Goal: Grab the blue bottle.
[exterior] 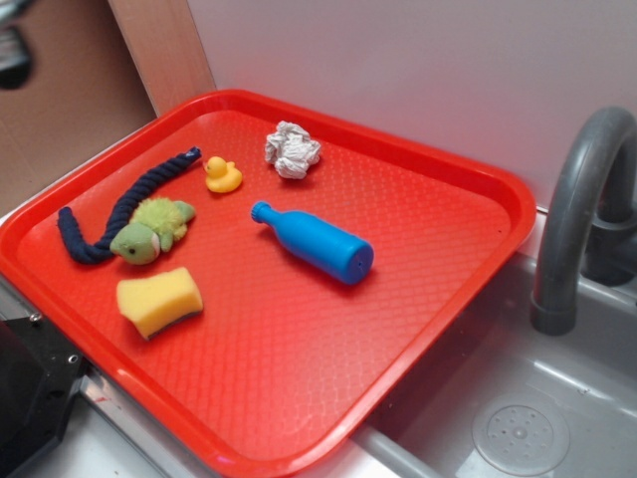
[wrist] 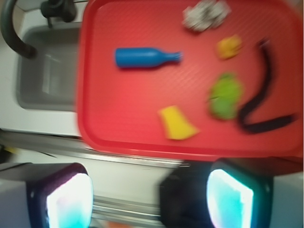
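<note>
The blue bottle lies on its side near the middle of the red tray, neck pointing left toward the back. In the wrist view the blue bottle lies flat in the upper left part of the tray, neck to the right. My gripper is open, its two glowing pads far apart with nothing between them. It hangs high above the tray's near edge, well away from the bottle. Only a blurred part of the gripper shows in the exterior view, at the top left corner.
On the tray: a yellow sponge, a green plush toy, a dark navy rope, a yellow rubber duck and a crumpled grey wad. A grey sink with a curved faucet lies right of the tray.
</note>
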Motion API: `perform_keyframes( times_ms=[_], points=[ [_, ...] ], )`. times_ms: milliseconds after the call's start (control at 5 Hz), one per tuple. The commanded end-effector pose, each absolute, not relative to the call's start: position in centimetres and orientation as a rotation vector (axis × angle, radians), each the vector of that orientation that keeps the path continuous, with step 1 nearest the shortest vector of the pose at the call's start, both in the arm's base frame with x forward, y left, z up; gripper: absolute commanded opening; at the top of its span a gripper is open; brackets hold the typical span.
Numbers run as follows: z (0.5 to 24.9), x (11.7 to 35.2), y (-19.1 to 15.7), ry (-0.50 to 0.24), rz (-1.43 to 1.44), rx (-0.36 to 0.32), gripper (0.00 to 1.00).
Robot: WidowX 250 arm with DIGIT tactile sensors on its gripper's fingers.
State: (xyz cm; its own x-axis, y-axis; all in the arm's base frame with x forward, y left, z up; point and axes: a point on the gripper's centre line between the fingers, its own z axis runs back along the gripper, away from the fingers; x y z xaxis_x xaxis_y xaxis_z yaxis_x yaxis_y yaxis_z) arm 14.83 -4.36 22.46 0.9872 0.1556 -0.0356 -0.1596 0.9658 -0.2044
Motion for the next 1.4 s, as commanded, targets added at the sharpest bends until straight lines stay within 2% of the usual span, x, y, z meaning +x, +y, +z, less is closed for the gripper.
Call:
perform_keyframes(
  times_ms=[0,200,400,600,800,1200],
  points=[
    [21.3,21.4,-5.8,-0.193,0.614,-0.155,1.0],
    [17.7,24.0,-5.9,-0.299,0.85,-0.054,1.0],
    [14.4,26.0,-6.1,-0.353,0.961,0.008,1.0],
    [11.3,27.7,-5.6,-0.354,1.049,0.04,1.0],
    [8.8,28.2,-5.2,-0.307,1.101,0.038,1.0],
    [6.0,25.2,-4.7,-0.123,1.163,-0.024,1.0]
  ],
)
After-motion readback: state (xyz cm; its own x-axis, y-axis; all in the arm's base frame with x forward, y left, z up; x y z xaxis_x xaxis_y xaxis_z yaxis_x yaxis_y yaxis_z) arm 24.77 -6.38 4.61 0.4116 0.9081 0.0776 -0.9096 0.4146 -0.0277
